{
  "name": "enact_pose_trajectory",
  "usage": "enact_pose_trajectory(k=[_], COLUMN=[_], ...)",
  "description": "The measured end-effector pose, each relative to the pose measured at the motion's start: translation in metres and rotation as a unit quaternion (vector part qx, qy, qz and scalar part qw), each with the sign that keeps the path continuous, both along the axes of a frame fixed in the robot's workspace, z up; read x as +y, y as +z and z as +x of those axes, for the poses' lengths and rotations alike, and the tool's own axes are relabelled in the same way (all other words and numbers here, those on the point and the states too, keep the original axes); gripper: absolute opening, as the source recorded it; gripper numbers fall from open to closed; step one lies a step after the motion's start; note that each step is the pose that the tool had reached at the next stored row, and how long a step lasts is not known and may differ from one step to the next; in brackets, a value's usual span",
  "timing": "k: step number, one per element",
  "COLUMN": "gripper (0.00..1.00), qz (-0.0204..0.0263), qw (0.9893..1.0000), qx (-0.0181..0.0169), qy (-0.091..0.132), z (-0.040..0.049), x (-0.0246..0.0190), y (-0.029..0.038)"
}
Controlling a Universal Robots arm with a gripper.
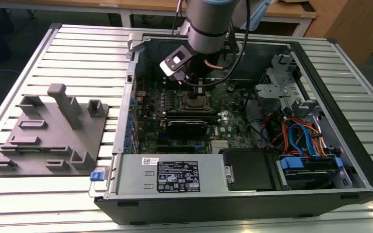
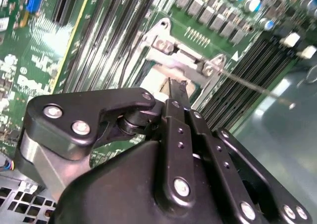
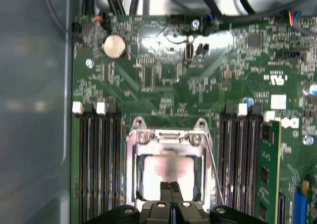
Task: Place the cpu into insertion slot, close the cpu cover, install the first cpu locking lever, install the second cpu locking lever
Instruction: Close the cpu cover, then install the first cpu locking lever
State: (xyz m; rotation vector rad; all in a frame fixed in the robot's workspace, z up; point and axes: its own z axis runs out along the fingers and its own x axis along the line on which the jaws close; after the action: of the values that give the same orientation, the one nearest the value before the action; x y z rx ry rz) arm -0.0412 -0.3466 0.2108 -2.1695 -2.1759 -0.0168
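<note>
The cpu (image 3: 168,165) lies flat in the insertion slot (image 1: 193,100), its pale metal top showing through the window of the cpu cover (image 3: 168,136). The silver cover lies down over the chip. My gripper (image 3: 172,185) hovers right over the edge of the chip, fingers pressed together with nothing visible between them; the second wrist view shows the gripper (image 2: 177,87) by the cover's hinged end (image 2: 183,60). A thin wire locking lever (image 3: 214,169) slants away from the socket over the memory slots, also visible as a lever (image 2: 257,87) in the second wrist view.
Memory slots (image 3: 99,159) flank the socket, with a green module (image 3: 267,169) on one side. The case holds a power supply (image 1: 170,174), a black card (image 1: 188,127) and drive cables (image 1: 296,136). A grey fixture plate (image 1: 50,136) sits at the exterior view's left.
</note>
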Motion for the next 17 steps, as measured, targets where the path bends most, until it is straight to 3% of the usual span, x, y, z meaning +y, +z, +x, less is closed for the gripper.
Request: enact_pose_trajectory(k=[17], gripper=[0.10], qz=[0.0000], qw=[1.0000], qx=[0.0009], qy=[0.000], z=[0.0030], x=[0.0000], y=[0.0019])
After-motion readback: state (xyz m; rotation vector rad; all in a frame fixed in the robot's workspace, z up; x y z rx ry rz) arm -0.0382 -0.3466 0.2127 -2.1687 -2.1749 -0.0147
